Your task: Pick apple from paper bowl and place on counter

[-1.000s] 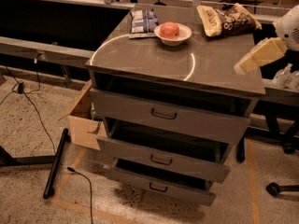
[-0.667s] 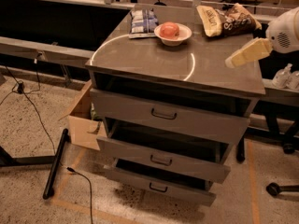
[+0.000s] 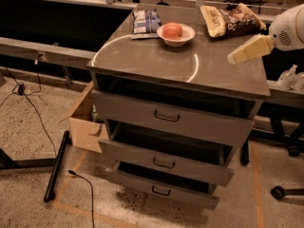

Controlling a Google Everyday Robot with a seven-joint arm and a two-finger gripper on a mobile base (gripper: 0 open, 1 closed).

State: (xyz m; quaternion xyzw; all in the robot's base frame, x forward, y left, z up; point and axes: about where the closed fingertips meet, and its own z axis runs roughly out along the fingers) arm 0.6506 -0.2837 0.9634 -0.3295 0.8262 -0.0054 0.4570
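Note:
A small red-orange apple [image 3: 172,30] lies in a shallow white paper bowl [image 3: 176,40] at the back middle of the dark glossy counter [image 3: 156,63]. The counter tops a grey metal cabinet with three handled drawers. My gripper [image 3: 233,58] comes in from the right edge on a white arm. Its cream-coloured tip hovers over the counter's right side, well to the right of the bowl and a little nearer the front. It holds nothing.
A blue-white snack packet [image 3: 145,22] lies left of the bowl. Two chip bags [image 3: 230,19] lie at the back right. The three drawers [image 3: 166,115] stand partly pulled out. A cardboard box [image 3: 85,122] sits at the cabinet's left. Cables run over the floor.
The gripper has moved left and a little back over the counter's right side, closer to the bowl. The apple and bowl have not moved.

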